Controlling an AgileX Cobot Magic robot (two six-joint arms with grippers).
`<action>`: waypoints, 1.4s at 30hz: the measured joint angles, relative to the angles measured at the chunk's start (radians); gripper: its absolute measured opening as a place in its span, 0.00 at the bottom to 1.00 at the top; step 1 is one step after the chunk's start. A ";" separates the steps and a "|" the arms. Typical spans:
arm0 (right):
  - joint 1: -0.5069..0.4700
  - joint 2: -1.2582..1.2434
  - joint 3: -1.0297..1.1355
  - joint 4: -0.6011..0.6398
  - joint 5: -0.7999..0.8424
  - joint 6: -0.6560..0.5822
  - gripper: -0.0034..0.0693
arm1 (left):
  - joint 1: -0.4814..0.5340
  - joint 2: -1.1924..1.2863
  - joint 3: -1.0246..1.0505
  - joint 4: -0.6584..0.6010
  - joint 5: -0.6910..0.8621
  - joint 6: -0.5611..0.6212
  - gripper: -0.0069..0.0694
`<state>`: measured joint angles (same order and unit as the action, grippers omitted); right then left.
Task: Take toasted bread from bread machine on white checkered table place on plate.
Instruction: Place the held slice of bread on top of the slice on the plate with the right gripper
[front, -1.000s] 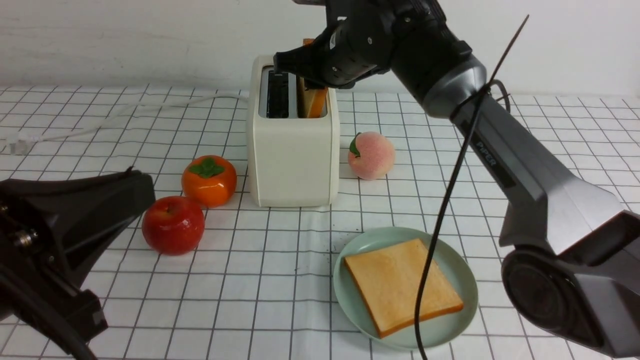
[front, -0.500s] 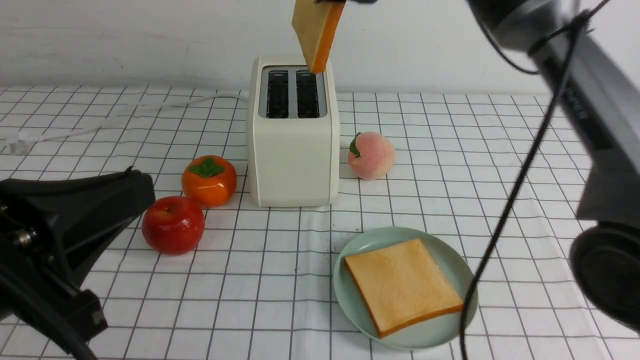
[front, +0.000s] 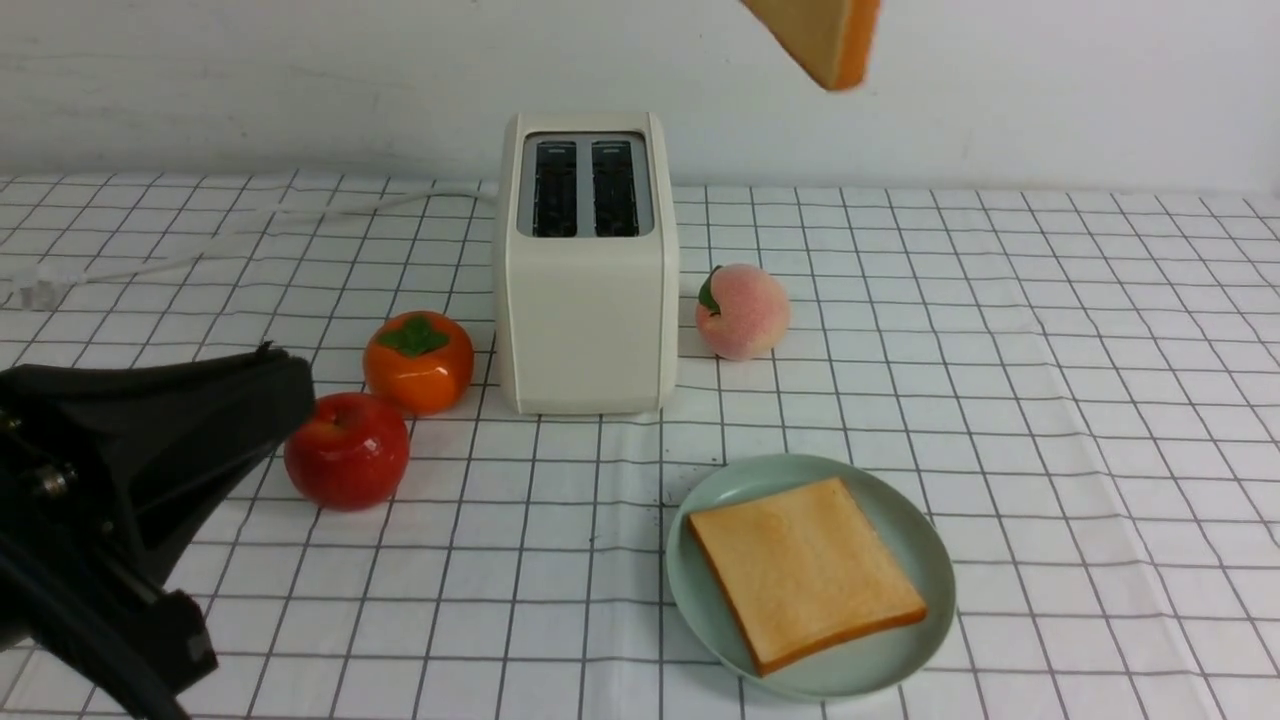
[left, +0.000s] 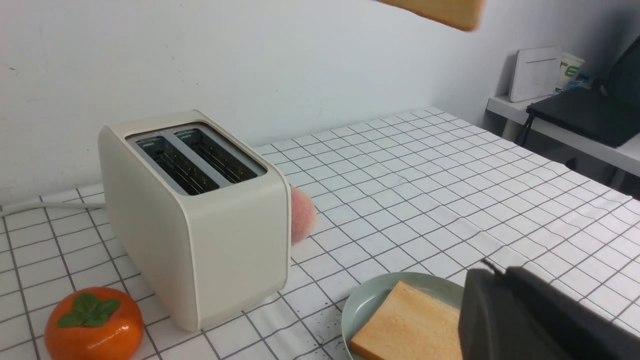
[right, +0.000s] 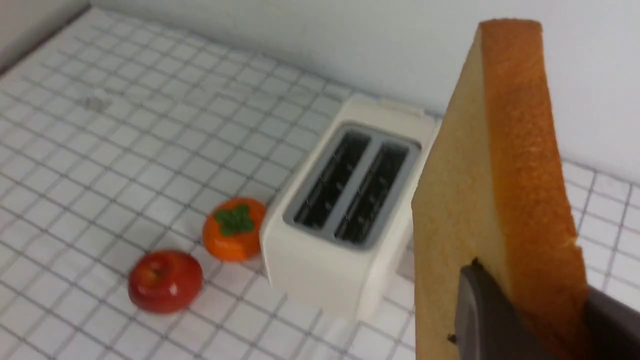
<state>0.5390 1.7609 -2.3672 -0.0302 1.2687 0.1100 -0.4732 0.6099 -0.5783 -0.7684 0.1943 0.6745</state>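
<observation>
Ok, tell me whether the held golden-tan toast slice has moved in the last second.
Yes. The golden-tan toast slice has risen and swung right, from the right slot of the cream-white toaster to well beyond its right side.

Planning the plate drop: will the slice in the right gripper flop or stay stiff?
Probably stiff: the held slice stands straight from the right gripper, no sag. Likely light, as a grip at one edge carries it. Thick and flat, so unlikely to roll.

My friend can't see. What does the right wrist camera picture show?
A slice of toast, pinched by the right gripper, is held high over a checkered table. Below stands a cream toaster with both slots empty, a persimmon and a red apple beside it.
</observation>
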 joint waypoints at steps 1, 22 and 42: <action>-0.001 -0.067 0.112 -0.026 0.000 0.000 0.20 | 0.000 0.000 0.000 0.000 0.002 0.000 0.11; -0.293 -0.423 1.453 0.975 -0.560 -0.636 0.20 | 0.000 0.000 0.000 -0.001 0.011 -0.012 0.13; -0.360 -0.042 1.455 1.533 -0.589 -1.233 0.20 | 0.000 0.000 0.000 -0.003 0.013 -0.014 0.14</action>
<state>0.1794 1.7185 -0.9118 1.5030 0.6797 -1.1234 -0.4732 0.6099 -0.5783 -0.7713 0.2071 0.6601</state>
